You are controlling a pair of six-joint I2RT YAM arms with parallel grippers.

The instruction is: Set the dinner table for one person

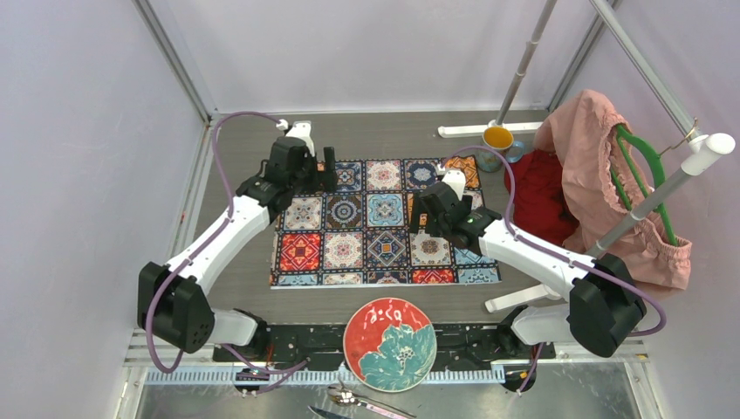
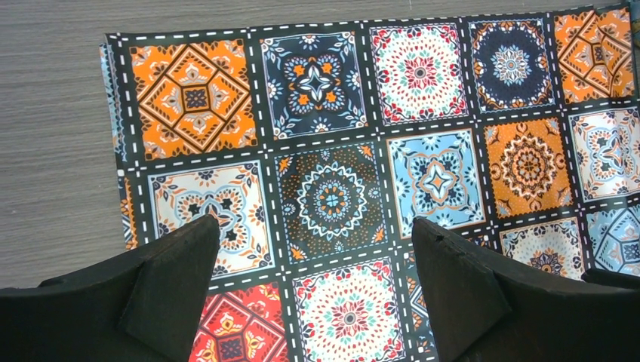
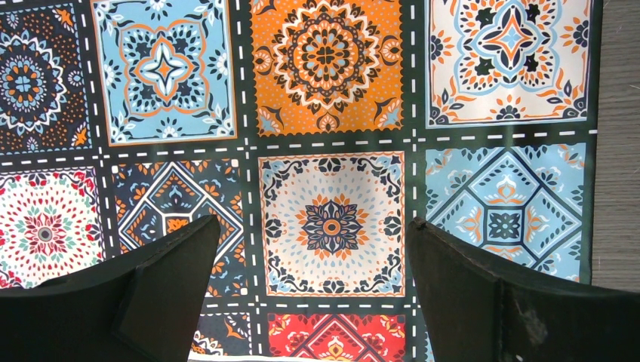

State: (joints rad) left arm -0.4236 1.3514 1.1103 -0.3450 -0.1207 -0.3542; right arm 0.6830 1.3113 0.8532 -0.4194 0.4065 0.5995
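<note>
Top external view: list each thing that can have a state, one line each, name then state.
Tile-patterned cloth mat: spread flat on the dinner table.
Flower plate: face up, empty, at the near edge.
Yellow mug: upright, beyond the mat's far right corner.
Pink garment: hung on a green hanger.
Red cloth: crumpled, right of the mat.
Left gripper: open, empty, above the mat.
Right gripper: open, empty, above the mat.

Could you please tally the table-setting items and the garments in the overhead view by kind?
Patterned mat: 1
Flower plate: 1
Cup: 1
Garments: 2 (pink garment, red garment)
Total: 5
The cutlery at the near edge is too cut off to count.
</note>
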